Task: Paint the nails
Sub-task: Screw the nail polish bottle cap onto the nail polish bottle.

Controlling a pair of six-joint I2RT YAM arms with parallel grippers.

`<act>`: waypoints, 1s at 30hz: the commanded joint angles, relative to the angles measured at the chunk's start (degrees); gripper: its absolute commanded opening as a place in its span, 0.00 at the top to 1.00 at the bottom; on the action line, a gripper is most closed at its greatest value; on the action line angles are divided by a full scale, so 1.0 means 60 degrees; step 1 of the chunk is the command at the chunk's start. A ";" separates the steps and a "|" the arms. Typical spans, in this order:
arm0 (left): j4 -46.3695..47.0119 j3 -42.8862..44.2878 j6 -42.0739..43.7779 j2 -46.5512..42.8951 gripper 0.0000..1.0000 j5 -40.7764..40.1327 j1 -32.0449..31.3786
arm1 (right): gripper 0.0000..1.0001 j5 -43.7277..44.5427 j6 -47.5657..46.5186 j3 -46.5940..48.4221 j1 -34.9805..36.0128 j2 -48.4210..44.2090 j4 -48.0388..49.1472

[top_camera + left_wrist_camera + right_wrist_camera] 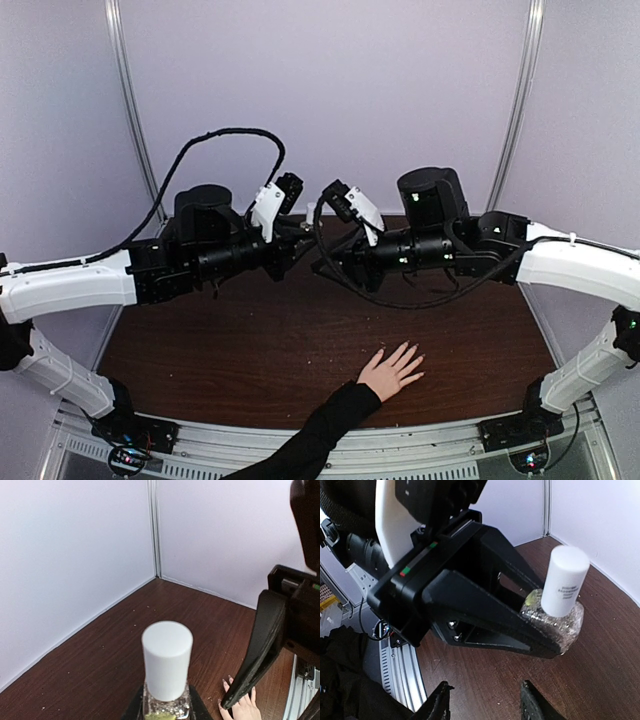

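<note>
Nearest lay the hand [390, 372] in its black sleeve, flat on the table [250, 350] right of centre, nails [412, 352] pointing far-right — farther back, raised, the left gripper [165, 712] pinched a white-capped bottle [564, 582] while the right gripper [485, 700] hung spread, empty.

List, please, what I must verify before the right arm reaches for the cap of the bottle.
1. Grip on the bottle: ok, left jaws shut on it.
2. Opening of right jaws: ok, nothing between them.
3. Right jaws around the cap: not ok, it stands beyond them.
4. Removal of cap: not ok, it sits on the bottle.
5. The hand flat on the table, fingers spread: ok.
6. State of the nails: cannot tell, too small.
</note>
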 commanded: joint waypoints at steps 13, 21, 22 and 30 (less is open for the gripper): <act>0.0092 -0.0141 0.0756 -0.1033 1.00 0.5520 0.0230 | 0.32 -0.2490 -0.1804 -0.0382 -0.0320 -0.2128 -0.1317; -0.0381 0.0178 0.0952 -0.0674 1.00 0.8067 0.0229 | 0.29 -0.4483 -0.2454 0.0523 -0.0315 -0.2082 -0.2250; -0.0409 0.0258 0.0938 -0.0577 1.00 0.8350 0.0222 | 0.29 -0.4737 -0.2425 0.0663 -0.0306 -0.1994 -0.2274; -0.0344 0.0647 0.0758 0.0023 1.00 0.9933 0.0199 | 0.30 -0.6105 -0.1728 0.1010 -0.0250 -0.1494 -0.1658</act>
